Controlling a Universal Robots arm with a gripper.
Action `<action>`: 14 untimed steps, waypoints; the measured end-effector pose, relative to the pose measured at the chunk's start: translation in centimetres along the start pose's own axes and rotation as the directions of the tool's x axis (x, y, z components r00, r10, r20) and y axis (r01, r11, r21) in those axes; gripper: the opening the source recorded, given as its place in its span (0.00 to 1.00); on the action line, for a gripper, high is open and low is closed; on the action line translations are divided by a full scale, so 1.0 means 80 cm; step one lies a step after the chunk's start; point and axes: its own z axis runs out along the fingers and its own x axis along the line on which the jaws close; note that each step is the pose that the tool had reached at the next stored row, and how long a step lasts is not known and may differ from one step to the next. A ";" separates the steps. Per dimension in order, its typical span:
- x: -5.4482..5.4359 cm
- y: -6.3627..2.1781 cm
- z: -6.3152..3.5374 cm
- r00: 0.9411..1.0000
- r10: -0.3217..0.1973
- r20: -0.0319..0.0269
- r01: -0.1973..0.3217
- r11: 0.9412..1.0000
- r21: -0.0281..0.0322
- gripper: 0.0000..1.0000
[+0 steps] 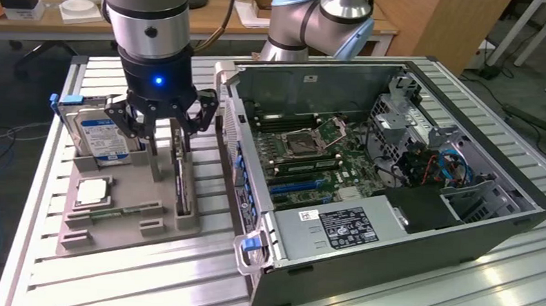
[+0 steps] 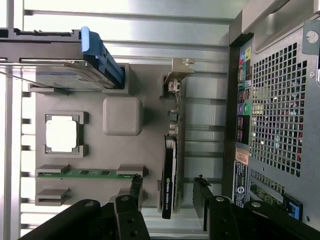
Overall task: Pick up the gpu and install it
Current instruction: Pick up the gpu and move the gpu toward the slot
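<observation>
The gpu stands on its long edge in a slot of the grey parts tray, a thin dark card with a silver bracket at one end. My gripper hovers right above it, open. In the wrist view the gpu runs between my two black fingers, which flank it with a gap on each side and touch nothing. The open computer case lies on the exterior view's right, with its motherboard exposed.
The tray also holds a silver hard drive with a blue label, a square CPU and a green RAM stick. A power supply fills the case's near corner. Everything rests on a slatted aluminium table.
</observation>
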 end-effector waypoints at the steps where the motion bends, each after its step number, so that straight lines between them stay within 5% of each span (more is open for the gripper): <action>1: 0.000 0.000 0.000 1.000 0.000 0.000 0.000 1.000 0.000 0.53; 14: 0.000 0.000 0.004 1.000 0.000 0.000 0.000 1.000 0.000 0.53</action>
